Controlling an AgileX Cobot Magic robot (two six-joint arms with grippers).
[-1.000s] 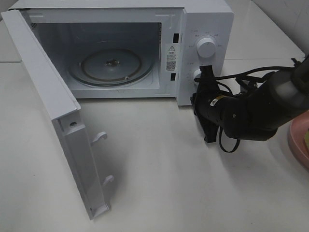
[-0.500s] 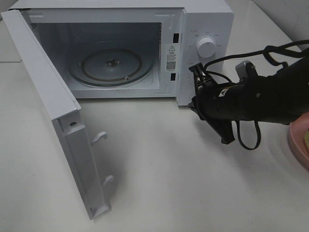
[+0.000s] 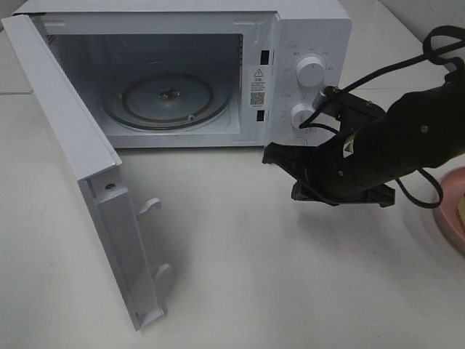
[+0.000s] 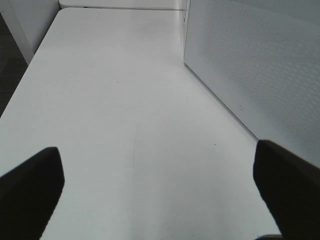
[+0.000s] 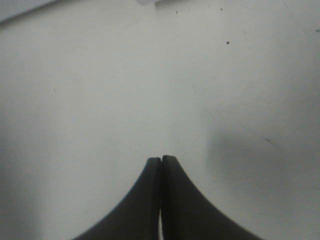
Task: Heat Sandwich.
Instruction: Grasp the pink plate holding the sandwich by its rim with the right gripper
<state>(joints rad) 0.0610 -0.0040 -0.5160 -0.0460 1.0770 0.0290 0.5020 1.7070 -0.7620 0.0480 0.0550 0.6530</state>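
"Two tools: how does each stand?"

"The right tool (image 3: 270, 154) has its fingers pressed together with nothing between them. It sits low over the counter (image 3: 240, 276), just in front of the microwave (image 3: 312, 36) and below its knobs. The left tool (image 4: 157, 147) is spread wide and holds nothing, also over the counter."

"And the sandwich (image 3: 462, 209)?"

"Only a yellowish sliver shows, on the pink plate (image 3: 449, 218) cut off at the high view's right edge, beyond the right tool. The microwave's door (image 3: 65, 138) stands wide open."
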